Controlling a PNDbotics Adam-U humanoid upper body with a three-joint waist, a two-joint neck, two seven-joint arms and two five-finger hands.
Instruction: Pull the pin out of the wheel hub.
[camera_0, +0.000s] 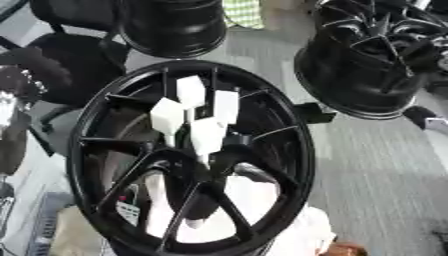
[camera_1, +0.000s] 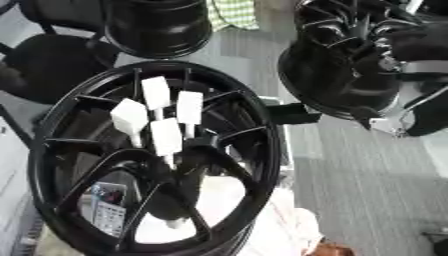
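Filling the middle of the frame, a glossy black spoked wheel hub (camera_0: 188, 160) stands tilted, its round rim smooth and reflective. Four white, blocky-headed pins (camera_0: 191, 91) stick out of its centre — flat rectangular tops on thin stems, clustered close together. Two more black wheels (camera_0: 372, 55) sit at the upper edge and upper right. At the right edge a dark robot hand (camera_1: 420, 75) shows — I cannot tell how its fingers are set.
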